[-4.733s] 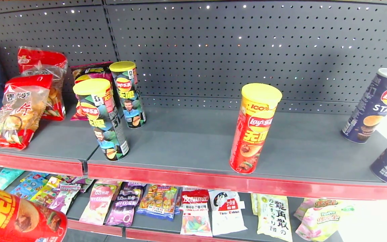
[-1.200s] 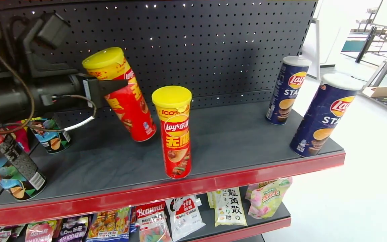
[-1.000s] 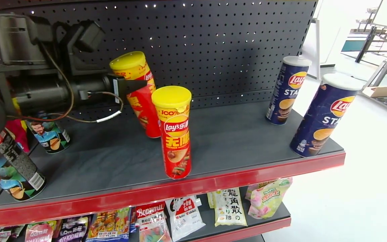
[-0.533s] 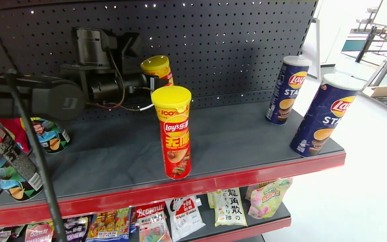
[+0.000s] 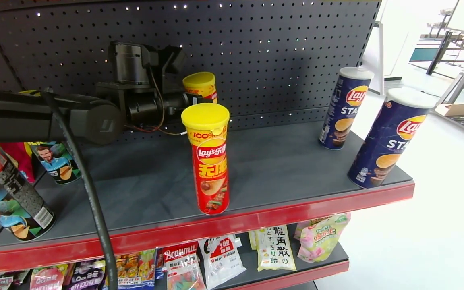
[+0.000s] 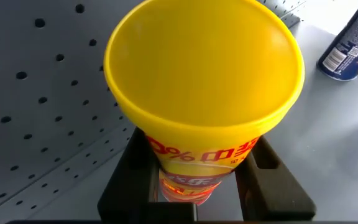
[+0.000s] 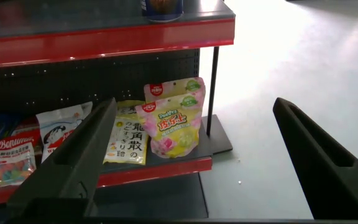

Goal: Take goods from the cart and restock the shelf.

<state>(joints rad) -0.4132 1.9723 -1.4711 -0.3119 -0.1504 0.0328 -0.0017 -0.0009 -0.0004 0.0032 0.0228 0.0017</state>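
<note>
While the left arm is stretching in from the left across the upper shelf in the head view, the left gripper (image 5: 184,99) is clamping a red cardboard crisp tube with a yellow plastic lid (image 5: 200,83) at the back of the grey metal shelf with a red front lip (image 5: 280,161), close to the dark perforated back panel (image 5: 280,48). The tube's lower part is hiding behind a second red crisp tube (image 5: 212,169), which is standing upright near the front lip, so I cannot tell whether the gripped tube is touching the shelf. A dark blue crisp tube with a white lid (image 5: 342,108) is standing at the right rear, and another dark blue tube (image 5: 389,139) is standing at the front right corner. Two multicoloured printed tubes (image 5: 56,163) are standing at the left end, well apart from the red ones. Flat snack bags (image 5: 272,247) are lying on the lower shelf.

From the left wrist view, the yellow lid is facing the camera, and the black fingers (image 6: 132,180) are squeezing the red body just below it from both sides.

From the right wrist view, the right gripper (image 7: 194,106) is hanging low before the lower shelf with its fingers spread wide and nothing between them, and a pink and green snack bag (image 7: 169,121) is leaning there.
</note>
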